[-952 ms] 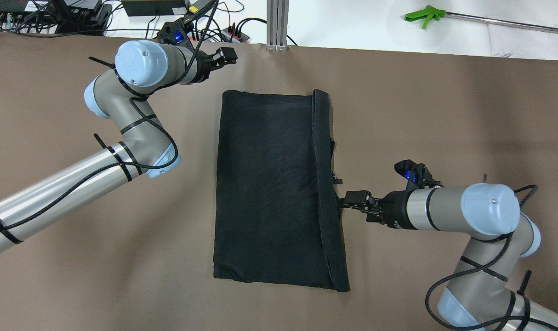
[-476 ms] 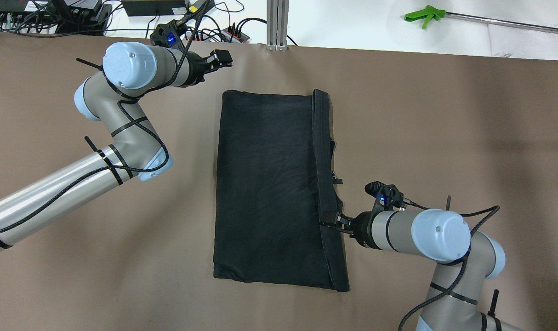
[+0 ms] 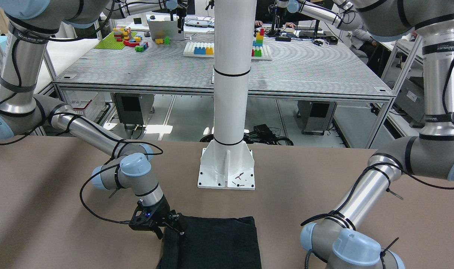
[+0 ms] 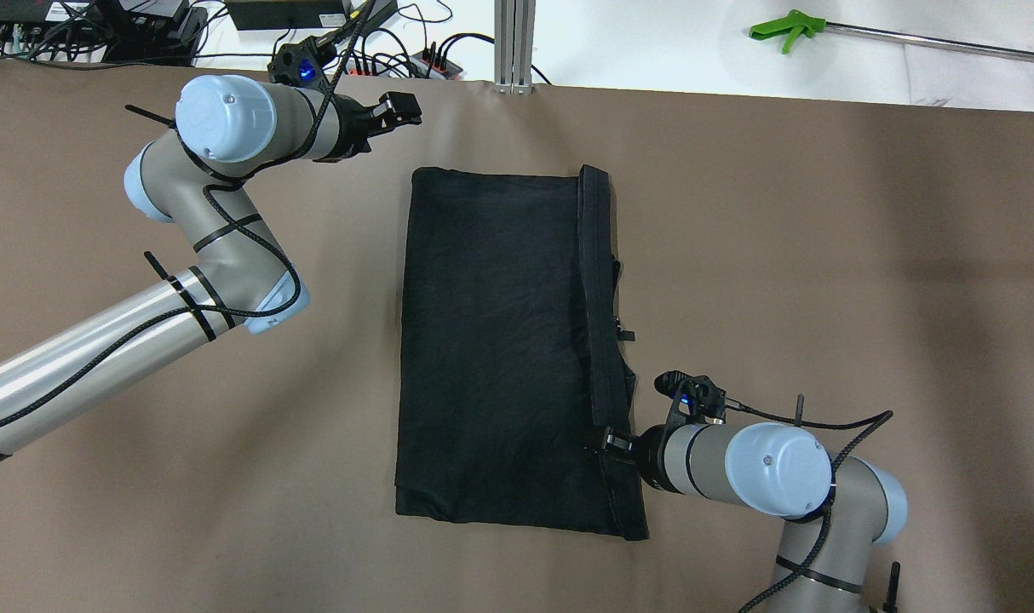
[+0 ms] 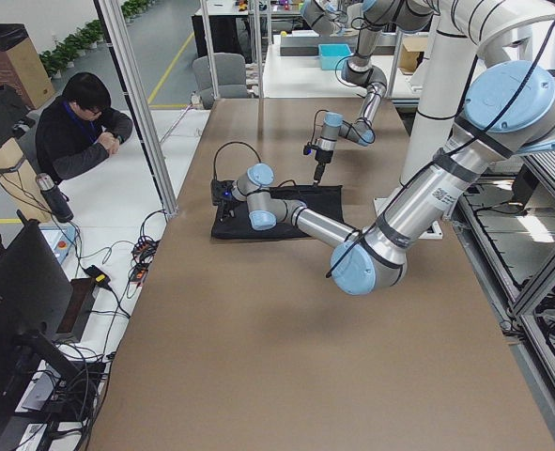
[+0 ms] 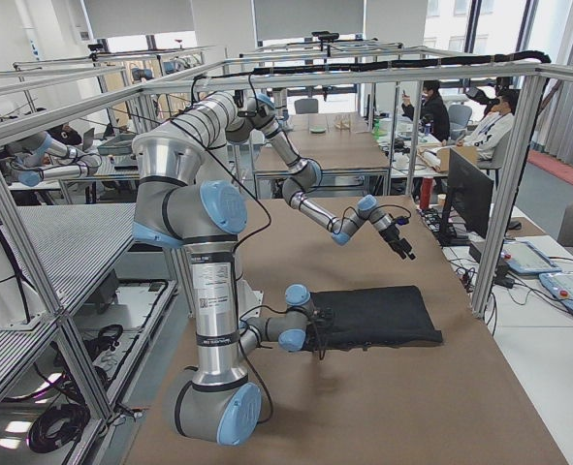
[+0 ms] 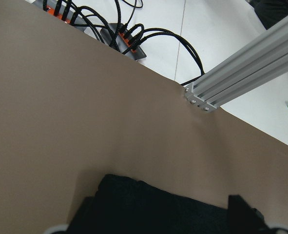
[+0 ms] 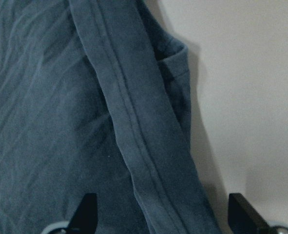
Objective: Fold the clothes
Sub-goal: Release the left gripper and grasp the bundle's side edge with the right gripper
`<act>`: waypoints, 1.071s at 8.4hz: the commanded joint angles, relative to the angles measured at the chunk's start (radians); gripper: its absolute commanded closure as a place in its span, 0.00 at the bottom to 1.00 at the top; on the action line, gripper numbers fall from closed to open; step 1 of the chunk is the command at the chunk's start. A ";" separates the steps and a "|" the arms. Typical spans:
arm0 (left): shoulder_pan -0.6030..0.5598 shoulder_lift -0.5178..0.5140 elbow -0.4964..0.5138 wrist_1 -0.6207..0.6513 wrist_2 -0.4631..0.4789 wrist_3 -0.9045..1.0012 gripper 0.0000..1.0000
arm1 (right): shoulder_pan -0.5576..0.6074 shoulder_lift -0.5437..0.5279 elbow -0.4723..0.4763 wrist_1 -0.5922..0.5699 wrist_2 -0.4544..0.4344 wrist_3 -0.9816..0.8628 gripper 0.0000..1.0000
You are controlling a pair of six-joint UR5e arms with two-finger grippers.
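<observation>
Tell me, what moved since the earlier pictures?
The right gripper slid toward the robot along the hemmed edge of the black garment and now sits over that edge, jaws open, gripping nothing. The left gripper drew back a little to the left. The garment stayed where it was.

One brand name could be read.
The word "HUAWEI" stood on the back of the black monitor (image 5: 14, 319), low in the left corner of the left side view. A dark band (image 3: 28, 36) on a robot arm carried small white print, too blurred to read surely.
</observation>
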 commanded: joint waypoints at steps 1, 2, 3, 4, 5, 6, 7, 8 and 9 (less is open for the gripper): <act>-0.018 0.017 -0.016 -0.001 -0.029 0.001 0.05 | -0.006 0.035 -0.048 -0.002 -0.005 0.003 0.06; -0.018 0.017 -0.019 -0.001 -0.030 0.001 0.05 | -0.006 0.038 -0.048 -0.003 -0.005 0.007 0.06; -0.018 0.017 -0.019 0.001 -0.030 0.001 0.05 | -0.006 0.041 -0.048 -0.002 -0.005 0.009 0.11; -0.018 0.017 -0.019 -0.001 -0.030 0.001 0.05 | -0.008 0.049 -0.048 -0.003 -0.005 0.011 0.32; -0.018 0.017 -0.021 0.001 -0.030 0.001 0.05 | -0.017 0.053 -0.049 -0.005 -0.005 0.011 0.51; -0.018 0.017 -0.025 0.001 -0.030 0.001 0.05 | -0.026 0.061 -0.052 -0.005 -0.005 0.009 0.72; -0.023 0.023 -0.036 0.001 -0.048 0.001 0.05 | -0.026 0.063 -0.048 -0.003 -0.005 0.009 0.97; -0.026 0.049 -0.067 0.001 -0.052 0.001 0.05 | -0.026 0.063 -0.042 -0.003 -0.005 0.009 1.00; -0.025 0.066 -0.096 0.002 -0.059 0.001 0.05 | -0.023 0.060 -0.022 -0.005 -0.002 0.009 1.00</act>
